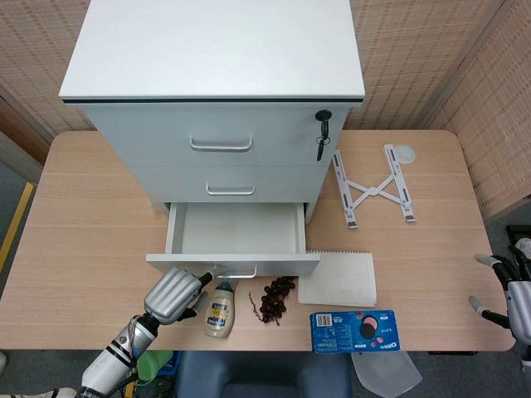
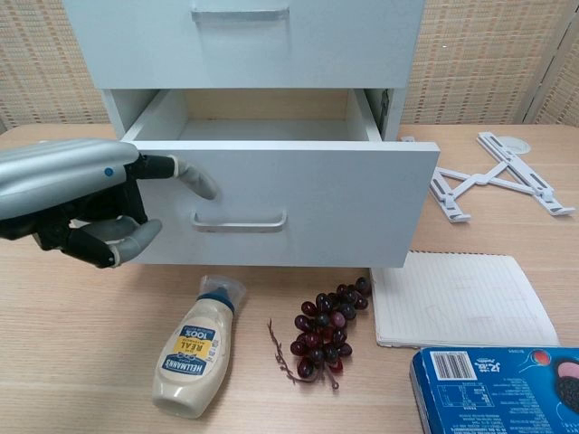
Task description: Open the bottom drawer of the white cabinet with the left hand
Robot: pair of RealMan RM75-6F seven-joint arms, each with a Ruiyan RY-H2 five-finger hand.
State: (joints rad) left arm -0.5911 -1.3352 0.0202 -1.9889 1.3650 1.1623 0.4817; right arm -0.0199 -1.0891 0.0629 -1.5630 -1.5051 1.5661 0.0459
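Observation:
The white cabinet (image 1: 211,58) stands at the back of the table, and its bottom drawer (image 2: 298,199) is pulled well out and shows empty. My left hand (image 2: 77,194) hovers at the left end of the drawer front. One finger (image 2: 194,176) points just above the left end of the metal handle (image 2: 240,221) and is off it. The other fingers are curled in around nothing. In the head view the left hand (image 1: 172,293) sits below the drawer's left corner. My right hand (image 1: 516,297) hovers at the table's far right edge with its fingers apart.
A mayonnaise bottle (image 2: 193,348) lies just in front of the drawer, next to a bunch of grapes (image 2: 326,330). A notebook (image 2: 461,298) and a blue biscuit box (image 2: 498,389) lie to the right. A white folding stand (image 1: 373,186) lies beside the cabinet. A key (image 1: 322,133) hangs in the top lock.

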